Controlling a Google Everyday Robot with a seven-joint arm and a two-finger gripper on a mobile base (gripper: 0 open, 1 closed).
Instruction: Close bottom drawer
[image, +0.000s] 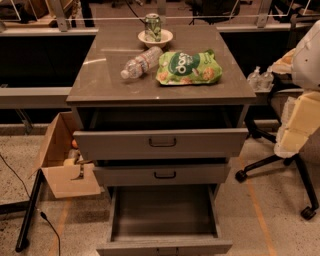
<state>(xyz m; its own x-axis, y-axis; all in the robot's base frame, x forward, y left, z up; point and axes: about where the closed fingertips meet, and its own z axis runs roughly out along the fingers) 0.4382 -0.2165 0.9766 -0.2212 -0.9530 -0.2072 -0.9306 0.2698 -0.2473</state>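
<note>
The bottom drawer (164, 246) is pulled far out toward the camera, and its long plain grey tray (164, 210) is bare inside. Its low front sits at the lower edge of the view, where its handle barely shows. The middle drawer (162, 175) and the tall-fronted top drawer (161, 143) each stand out a little, with dark pull handles. My gripper is in view at the right edge. A white and cream shape (306, 85) at the right edge is part of my arm.
On the cabinet top (100, 80) lie a water bottle (141, 62) on its side, a green snack bag (189, 67) and a can in a white bowl (155, 31). An open cardboard box (62, 160) stands at the left. An office chair base (280, 165) is at the right.
</note>
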